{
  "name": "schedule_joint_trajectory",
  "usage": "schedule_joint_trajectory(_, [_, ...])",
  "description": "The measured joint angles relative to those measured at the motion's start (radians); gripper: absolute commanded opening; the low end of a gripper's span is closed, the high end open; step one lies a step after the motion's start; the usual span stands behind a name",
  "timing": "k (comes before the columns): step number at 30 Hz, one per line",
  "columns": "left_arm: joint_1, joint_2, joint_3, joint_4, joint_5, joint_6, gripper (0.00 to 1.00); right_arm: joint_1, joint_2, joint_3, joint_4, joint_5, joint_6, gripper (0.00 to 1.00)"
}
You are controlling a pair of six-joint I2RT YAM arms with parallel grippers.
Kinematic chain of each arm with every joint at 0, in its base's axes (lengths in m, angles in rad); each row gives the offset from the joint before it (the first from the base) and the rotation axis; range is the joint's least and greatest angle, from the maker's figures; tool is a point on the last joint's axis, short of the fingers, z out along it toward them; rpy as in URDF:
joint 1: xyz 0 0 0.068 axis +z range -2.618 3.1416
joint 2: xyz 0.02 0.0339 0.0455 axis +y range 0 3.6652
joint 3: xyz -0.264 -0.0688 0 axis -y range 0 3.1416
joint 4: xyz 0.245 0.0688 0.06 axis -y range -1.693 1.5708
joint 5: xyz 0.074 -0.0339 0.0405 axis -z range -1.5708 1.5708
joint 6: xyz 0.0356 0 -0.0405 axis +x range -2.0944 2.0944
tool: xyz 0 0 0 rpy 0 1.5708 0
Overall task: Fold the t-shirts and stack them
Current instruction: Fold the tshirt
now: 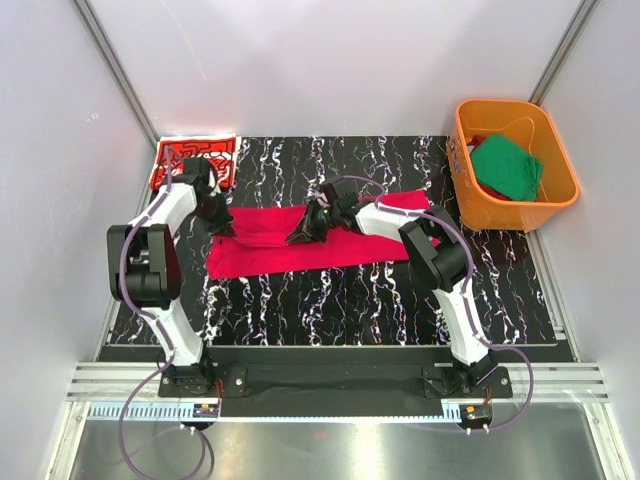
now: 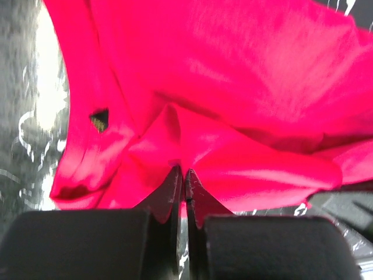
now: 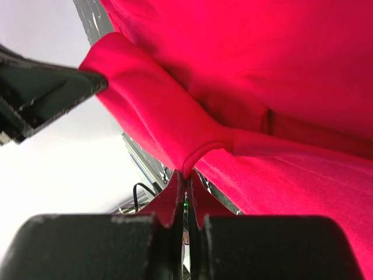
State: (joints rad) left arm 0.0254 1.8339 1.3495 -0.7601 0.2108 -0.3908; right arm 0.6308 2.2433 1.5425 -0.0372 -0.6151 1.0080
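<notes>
Closed in by plain white walls (image 1: 330, 60) at 9, 12 and 3 o'clock, with grey metal posts (image 1: 114, 65) slanting up at 11 and 1 o'clock. Centred below, a black tabletop (image 1: 330, 300) veined in white. At 6 o'clock an aluminium rail (image 1: 560, 383) and a brushed steel sheet (image 1: 330, 450), brightly and evenly lit.

We found the printed t-shirt (image 1: 215, 150) partly covered by the left arm (image 1: 175, 205), and both wrist views cropped the crimson t-shirt (image 2: 233, 87).
</notes>
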Motion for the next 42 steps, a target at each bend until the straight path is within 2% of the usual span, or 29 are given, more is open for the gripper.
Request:
schedule_joint_trajectory(5, [0.0, -0.031, -0.024, -0.035, 0.005, 0.002, 0.07, 0.0, 0.0, 0.004, -0.018, -0.005, -0.015, 0.0])
schedule_joint_trajectory(8, [0.0, -0.044, -0.048, -0.043, 0.005, 0.003, 0.13, 0.0, 0.0, 0.004, -0.02, -0.009, -0.019, 0.0])
schedule_joint_trajectory(10, [0.0, -0.05, -0.059, -0.055, 0.005, 0.007, 0.2, 0.0, 0.0, 0.004, -0.021, -0.014, -0.021, 0.0])
schedule_joint_trajectory(11, [0.0, -0.055, -0.065, -0.06, 0.004, 0.009, 0.33, -0.001, 0.0, 0.004, -0.021, -0.016, -0.023, 0.0])
schedule_joint_trajectory(13, [0.0, -0.068, -0.068, -0.073, 0.002, 0.011, 0.4, -0.001, 0.0, 0.004, -0.023, -0.018, -0.029, 0.09])
schedule_joint_trajectory(15, [0.0, -0.089, -0.068, -0.079, -0.013, 0.011, 0.59, -0.001, 0.0, 0.006, -0.043, -0.019, -0.046, 0.21])
schedule_joint_trajectory(18, [0.0, -0.145, -0.068, -0.085, -0.056, 0.006, 0.65, -0.001, 0.0, 0.022, -0.103, -0.013, -0.09, 0.28])
schedule_joint_trajectory(23, [0.0, -0.208, -0.044, -0.079, -0.066, 0.013, 0.69, -0.001, 0.0, 0.068, -0.209, 0.026, -0.197, 0.41])
schedule_joint_trajectory(25, [0.0, -0.202, -0.044, -0.07, -0.055, 0.019, 0.71, -0.001, 0.0, 0.077, -0.227, 0.029, -0.227, 0.42])
schedule_joint_trajectory(27, [0.0, -0.187, -0.055, -0.05, -0.03, 0.023, 0.66, -0.001, 0.0, 0.088, -0.251, 0.03, -0.253, 0.42])
schedule_joint_trajectory(28, [0.0, -0.18, -0.066, -0.035, -0.012, 0.024, 0.59, -0.001, 0.0, 0.092, -0.258, 0.032, -0.265, 0.41])
schedule_joint_trajectory(31, [0.0, -0.172, -0.125, 0.026, 0.057, 0.015, 0.55, -0.001, 0.0, 0.106, -0.274, 0.05, -0.294, 0.37])
schedule_joint_trajectory(35, [0.0, -0.159, -0.171, 0.084, 0.145, -0.016, 0.48, -0.001, 0.0, 0.127, -0.278, 0.055, -0.313, 0.22])
schedule_joint_trajectory(38, [0.0, -0.128, -0.174, 0.115, 0.158, -0.044, 0.46, 0.001, 0.002, 0.166, -0.27, 0.041, -0.306, 0.16])
schedule_joint_trajectory(42, [0.0, -0.086, -0.2, 0.142, 0.132, -0.079, 0.47, 0.005, 0.018, 0.195, -0.203, -0.002, -0.264, 0.13])
